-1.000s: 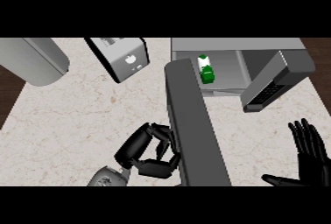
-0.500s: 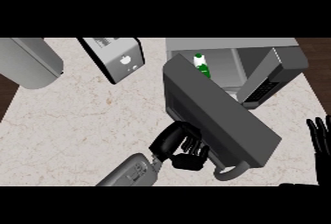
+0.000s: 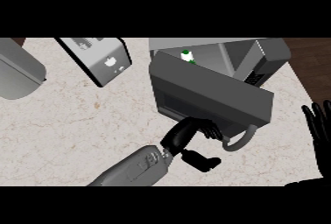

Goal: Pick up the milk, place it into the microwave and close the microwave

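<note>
I have the left hand (image 3: 187, 136) at the partly closed microwave door (image 3: 207, 94), open with the thumb apart from the fingers (image 3: 208, 127) at its outer face to push it shut over the milk (image 3: 187, 56) standing inside, while the right hand (image 3: 320, 131) rests spread-fingered at the right edge.

Milk (image 3: 187, 56) mostly hidden behind microwave door (image 3: 207, 94); right robot hand (image 3: 320, 131) cut by right edge.
</note>
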Controlling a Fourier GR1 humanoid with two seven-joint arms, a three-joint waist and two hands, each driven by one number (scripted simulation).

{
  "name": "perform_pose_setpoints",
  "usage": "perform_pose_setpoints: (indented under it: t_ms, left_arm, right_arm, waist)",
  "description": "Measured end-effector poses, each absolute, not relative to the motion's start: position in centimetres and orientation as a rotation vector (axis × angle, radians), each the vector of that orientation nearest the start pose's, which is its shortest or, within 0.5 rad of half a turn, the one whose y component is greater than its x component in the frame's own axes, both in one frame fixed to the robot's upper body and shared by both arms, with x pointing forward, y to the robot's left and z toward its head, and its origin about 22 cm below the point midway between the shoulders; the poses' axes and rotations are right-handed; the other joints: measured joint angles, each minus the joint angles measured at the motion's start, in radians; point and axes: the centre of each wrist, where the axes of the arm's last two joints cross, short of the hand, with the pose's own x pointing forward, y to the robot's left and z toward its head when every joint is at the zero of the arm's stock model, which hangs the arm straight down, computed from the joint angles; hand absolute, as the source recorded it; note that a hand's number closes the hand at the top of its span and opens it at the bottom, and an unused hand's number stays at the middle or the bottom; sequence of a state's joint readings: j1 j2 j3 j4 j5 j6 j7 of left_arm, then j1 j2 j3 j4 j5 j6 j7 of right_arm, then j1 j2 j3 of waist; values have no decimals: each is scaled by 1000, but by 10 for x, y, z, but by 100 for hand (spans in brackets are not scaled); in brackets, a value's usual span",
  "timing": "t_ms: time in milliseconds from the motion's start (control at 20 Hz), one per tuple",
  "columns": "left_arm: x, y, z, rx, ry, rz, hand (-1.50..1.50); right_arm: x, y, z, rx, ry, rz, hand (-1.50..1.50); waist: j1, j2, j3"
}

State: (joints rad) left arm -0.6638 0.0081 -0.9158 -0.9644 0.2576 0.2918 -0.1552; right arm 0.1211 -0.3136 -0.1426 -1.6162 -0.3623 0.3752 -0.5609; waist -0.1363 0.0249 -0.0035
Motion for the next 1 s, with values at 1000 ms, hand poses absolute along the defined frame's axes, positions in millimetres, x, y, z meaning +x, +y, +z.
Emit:
perform_pose_setpoints:
  t_ms: [1000]
  left_arm:
    - [340, -9, 60, -348, -1795, -572, 150]
  right_arm:
    - [235, -329, 85, 477, -2186, 281, -150]
  waist:
    - [-195, 44, 0]
